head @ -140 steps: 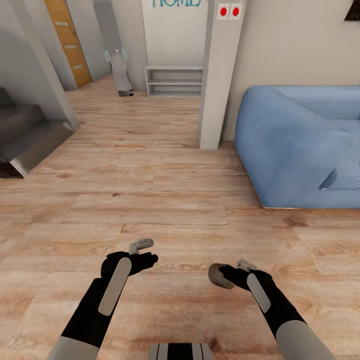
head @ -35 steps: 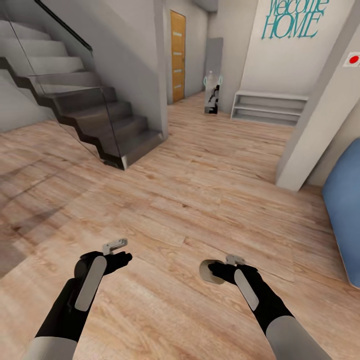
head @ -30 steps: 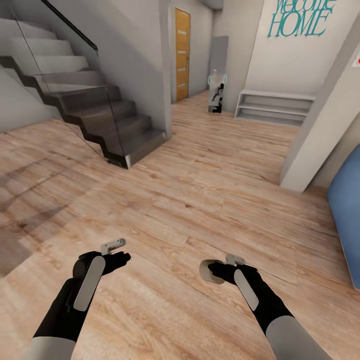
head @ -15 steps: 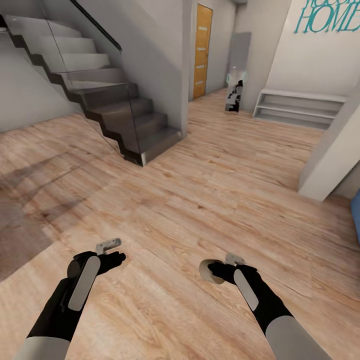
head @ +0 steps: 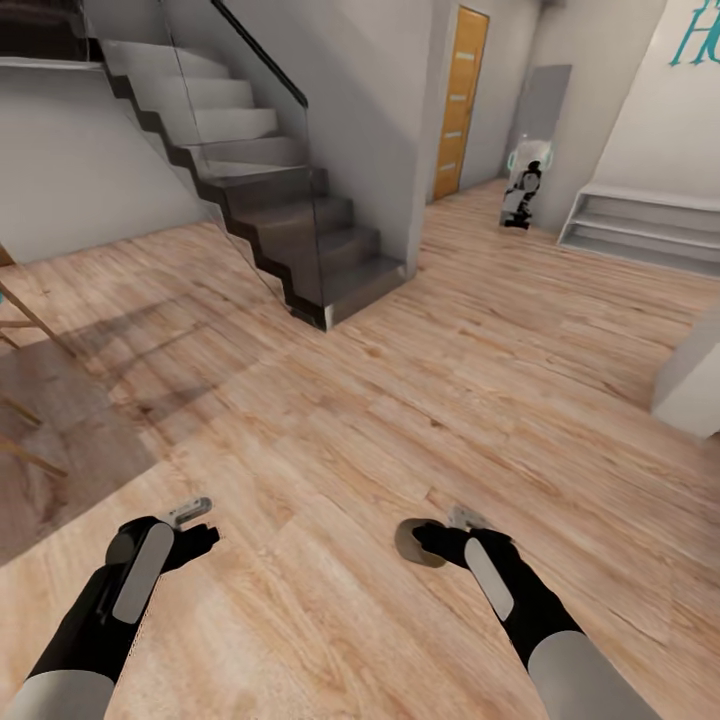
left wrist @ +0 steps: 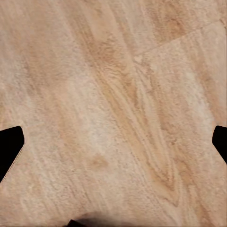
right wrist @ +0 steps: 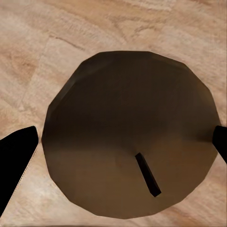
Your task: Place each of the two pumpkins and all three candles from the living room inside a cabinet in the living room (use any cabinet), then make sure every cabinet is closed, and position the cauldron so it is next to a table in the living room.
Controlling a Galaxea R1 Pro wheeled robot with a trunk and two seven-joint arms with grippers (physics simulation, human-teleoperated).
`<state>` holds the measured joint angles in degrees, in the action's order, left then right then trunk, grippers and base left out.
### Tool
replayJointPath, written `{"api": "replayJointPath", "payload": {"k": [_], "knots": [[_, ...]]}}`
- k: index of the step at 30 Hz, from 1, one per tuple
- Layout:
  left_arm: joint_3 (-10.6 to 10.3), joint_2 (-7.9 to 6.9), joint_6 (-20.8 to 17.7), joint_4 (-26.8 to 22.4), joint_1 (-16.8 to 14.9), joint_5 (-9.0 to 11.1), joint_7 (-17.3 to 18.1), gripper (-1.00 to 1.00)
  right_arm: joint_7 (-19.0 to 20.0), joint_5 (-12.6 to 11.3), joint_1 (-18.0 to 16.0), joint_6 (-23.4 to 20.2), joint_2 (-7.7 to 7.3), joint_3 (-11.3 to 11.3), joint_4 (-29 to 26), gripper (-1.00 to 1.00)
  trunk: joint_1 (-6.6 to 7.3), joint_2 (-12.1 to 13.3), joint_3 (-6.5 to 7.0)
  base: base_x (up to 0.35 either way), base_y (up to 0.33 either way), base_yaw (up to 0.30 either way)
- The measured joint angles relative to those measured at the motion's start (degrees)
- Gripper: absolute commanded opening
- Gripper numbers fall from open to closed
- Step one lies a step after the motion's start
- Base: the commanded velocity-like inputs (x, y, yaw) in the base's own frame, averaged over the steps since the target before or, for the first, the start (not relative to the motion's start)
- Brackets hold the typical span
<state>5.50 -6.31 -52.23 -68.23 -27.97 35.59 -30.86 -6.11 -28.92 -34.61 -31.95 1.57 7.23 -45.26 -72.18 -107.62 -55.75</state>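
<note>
Wood floor [head: 420,400] by stairs [head: 290,220], right gripper [head: 425,542] jaws clamping candle [right wrist: 130,135], left gripper [left wrist: 113,146] jaws wide, empty

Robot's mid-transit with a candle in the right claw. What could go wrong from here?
1. The candle sits between the right claw fingertips with wood floor beneath; a slip during driving would drop it, and it might roll.
2. The staircase with its glass panel and the wooden legs at the view's left edge are nearby obstacles for the base.
3. No cabinet is in sight, so the carry likely continues.
</note>
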Motion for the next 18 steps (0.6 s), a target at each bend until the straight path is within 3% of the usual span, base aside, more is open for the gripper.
{"api": "replayJointPath", "payload": {"k": [18], "knots": [[0.04, -0.36, -0.09, 0.18, -0.02, 0.11, 0.09, 1.00, 0.09, 0.02, -0.39, -0.07, 0.05, -0.01, 0.10, -1.00, 3.95, 7.22, 3.89, 0.000, 0.000, 0.275]]}}
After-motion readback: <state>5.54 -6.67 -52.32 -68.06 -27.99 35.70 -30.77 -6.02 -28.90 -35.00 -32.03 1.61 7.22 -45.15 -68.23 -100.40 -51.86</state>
